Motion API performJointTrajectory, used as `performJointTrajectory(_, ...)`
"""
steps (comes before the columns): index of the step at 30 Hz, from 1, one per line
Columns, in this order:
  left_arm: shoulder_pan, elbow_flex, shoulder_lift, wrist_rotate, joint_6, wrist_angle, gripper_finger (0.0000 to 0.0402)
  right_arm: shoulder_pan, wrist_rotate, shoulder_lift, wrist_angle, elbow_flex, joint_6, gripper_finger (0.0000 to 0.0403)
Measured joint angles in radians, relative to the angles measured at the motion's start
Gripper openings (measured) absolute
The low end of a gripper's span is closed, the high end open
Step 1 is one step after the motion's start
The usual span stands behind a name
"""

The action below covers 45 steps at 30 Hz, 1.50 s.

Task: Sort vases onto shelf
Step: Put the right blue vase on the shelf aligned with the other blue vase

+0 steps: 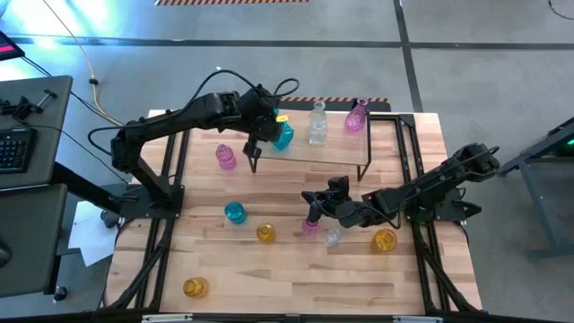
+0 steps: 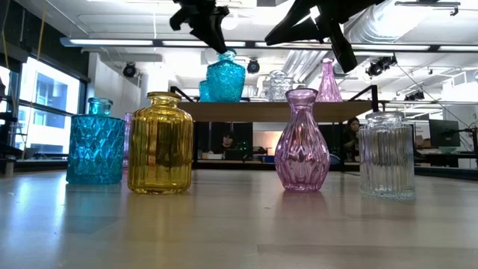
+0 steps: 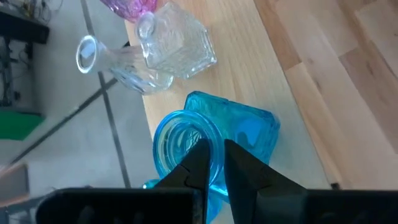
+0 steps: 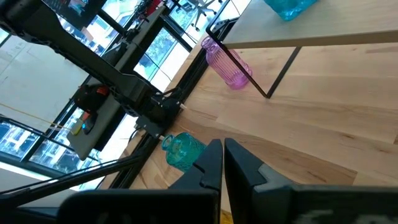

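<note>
On the shelf (image 1: 341,154) stand two teal-blue vases (image 1: 283,136), two clear vases (image 1: 317,126) and a pink vase (image 1: 357,115). My left gripper (image 3: 216,149) is at the shelf's left end, above one teal-blue vase (image 3: 236,130), and is shut on it. My right gripper (image 1: 312,205) is shut and holds nothing. It hovers over the middle of the table, just above a pink vase (image 1: 310,224). Other vases stand on the tabletop: pink (image 1: 225,156), teal (image 1: 234,213), amber (image 1: 265,233), clear (image 1: 333,236). My left gripper pinches the rim of the teal-blue vase's mouth (image 3: 219,144), one finger (image 3: 198,163) inside the opening and the other (image 3: 245,169) outside against the neck. The fingers slant down from above. The vase rests on the shelf board (image 3: 249,74).
Two more amber vases stand at the near right (image 1: 384,240) and near left (image 1: 195,287) of the table. The shelf's thin black legs (image 4: 283,71) reach down to the tabletop. In the low view several vases (image 2: 160,142) (image 2: 302,142) stand close in front.
</note>
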Motion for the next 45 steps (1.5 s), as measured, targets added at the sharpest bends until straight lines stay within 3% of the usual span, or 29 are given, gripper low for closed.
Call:
performJointTrajectory(14,0.015,0.074,0.002,0.004,-0.132,-0.16,0.0024,0.0,0.0,0.0,0.0,0.0,0.0,0.0)
performJointTrajectory(45,0.035,0.075,0.0,-0.071,-0.27,-0.214,0.0033,0.0,-0.008,0.0,0.001,0.0,0.002,0.0)
